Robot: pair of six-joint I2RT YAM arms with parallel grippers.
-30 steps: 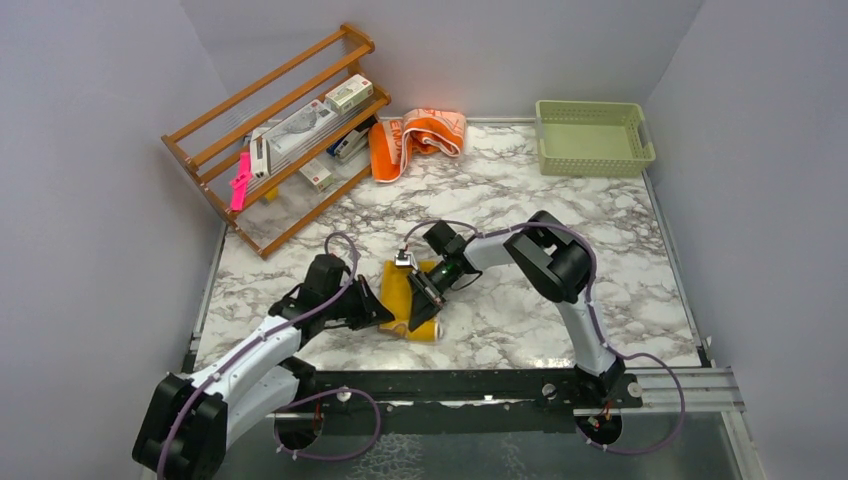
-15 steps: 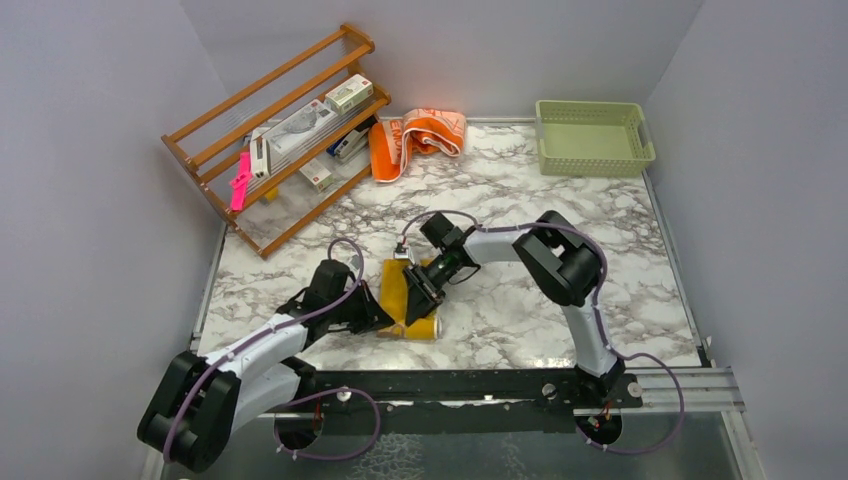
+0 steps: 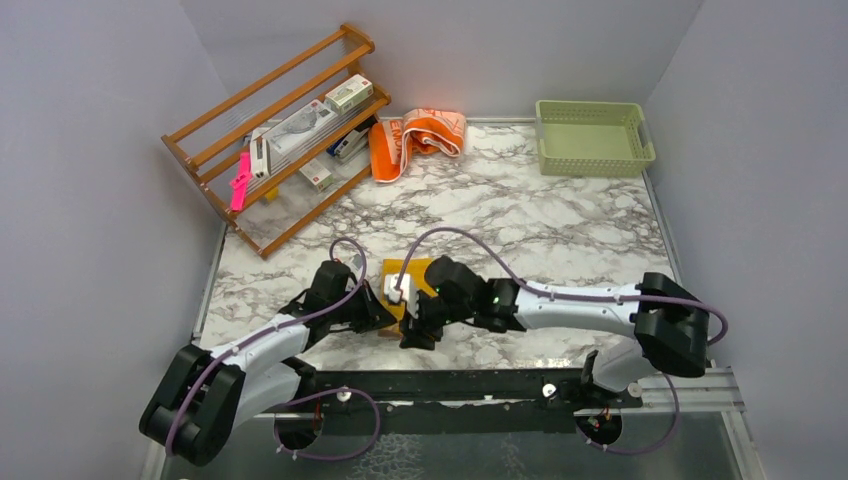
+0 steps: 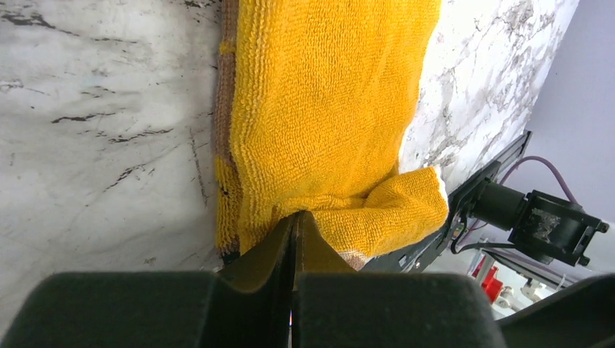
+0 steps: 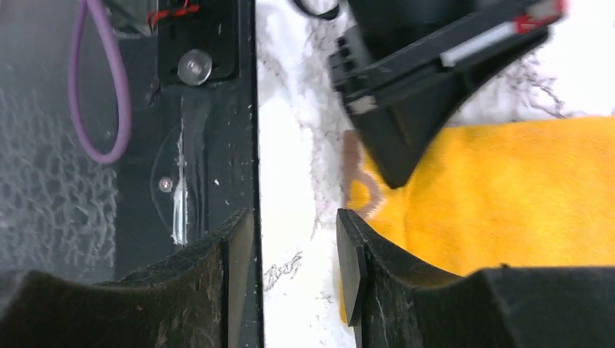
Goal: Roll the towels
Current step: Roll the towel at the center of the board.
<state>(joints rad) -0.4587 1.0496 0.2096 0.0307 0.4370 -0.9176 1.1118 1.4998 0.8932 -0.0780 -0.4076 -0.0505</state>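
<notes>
Starting at the left, a wooden rack [image 3: 280, 140] is set at the back of the marble surface [image 3: 520, 210]. The left gripper's [image 4: 296, 215] jaws are pressed together, tips touching the mustard-yellow towel [image 4: 326, 109], which is laid near the front edge. The right gripper's [image 5: 294, 217] jaws are parted at that towel's corner, with nothing held. The orange towel [image 3: 420, 135] is heaped beside the rack.

From above, the left gripper [image 3: 388, 320] and right gripper [image 3: 412, 336] cover the near part of the plain mustard-yellow cloth towel [image 3: 412, 268]. The left wrist view cuts it off at the top edge, the right wrist view at the right edge. Print on the crumpled orange and peach cloth towel [image 3: 420, 135] is too small to read.
</notes>
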